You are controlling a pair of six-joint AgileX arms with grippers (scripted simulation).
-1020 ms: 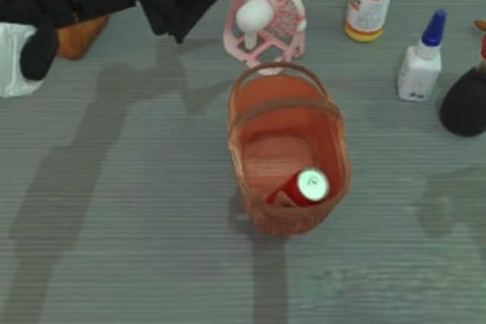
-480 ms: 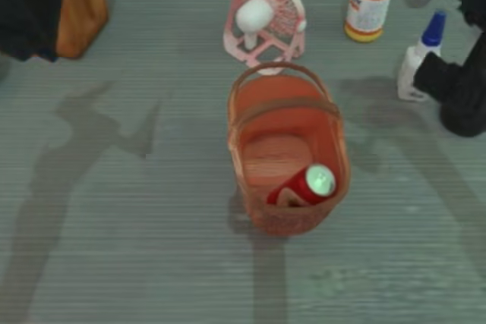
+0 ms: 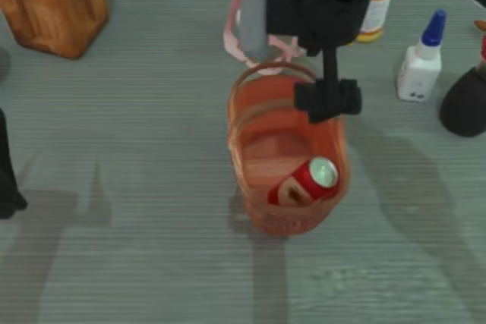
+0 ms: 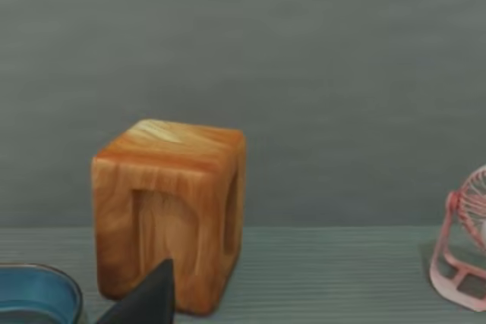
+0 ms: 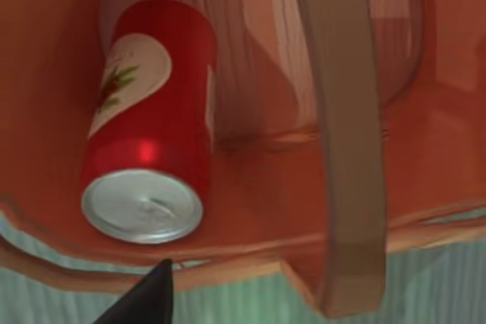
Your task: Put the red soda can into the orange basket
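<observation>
Top view shows the orange basket [image 3: 287, 165] standing near the table's middle with the red soda can [image 3: 304, 183] lying tilted inside it, silver top pointing toward about 2 o'clock and resting against the basket's wall on that side. Its white-yellow label patch faces up. Right wrist view looks straight down into the same basket: the can [image 5: 148, 123] lies on the woven floor beside the wall, and the thin hoop handle [image 5: 339, 127] crosses in front of the lens. My right arm reaches in from 12 o'clock, covering most of the pink-white fan [image 3: 247, 20], and its gripper [image 3: 328, 100] hangs over the basket's far rim near the handle, clear of the can; whether its fingers are spread or pressed together I cannot tell. My left arm sits at 9 o'clock at the table's edge, its gripper [image 3: 9, 187] barely in view. Left wrist view faces the wooden box [image 4: 171, 214], which stands at 10 o'clock.
</observation>
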